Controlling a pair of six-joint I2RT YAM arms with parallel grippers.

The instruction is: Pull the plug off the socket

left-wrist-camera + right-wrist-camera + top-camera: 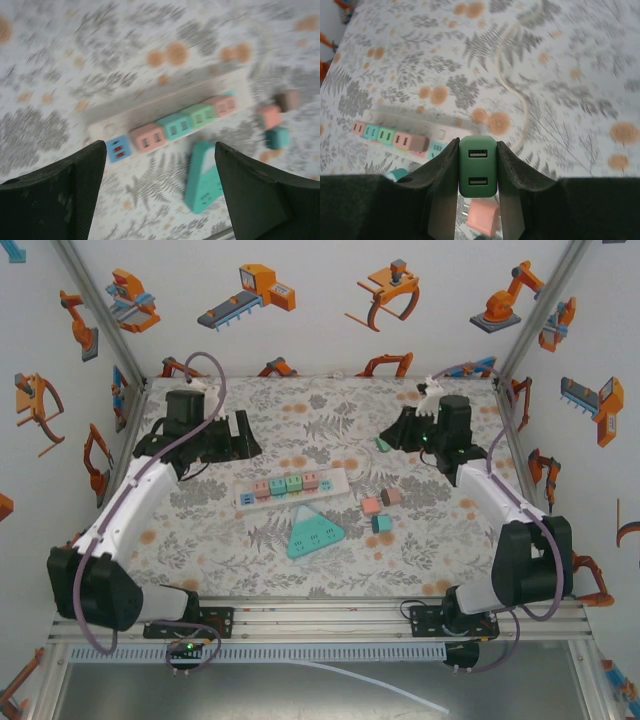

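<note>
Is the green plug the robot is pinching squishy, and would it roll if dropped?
Probably not squishy: the green plug shows straight sides between the fingers. It looks like hard, smooth plastic, so it might slip. Its boxy shape with flat faces would likely tumble and stop, not roll.

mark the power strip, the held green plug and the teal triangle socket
power strip point(107, 129): left wrist view, bare white end
green plug point(478, 170): right wrist view, front face
teal triangle socket point(315, 532): top external view, its middle
</note>
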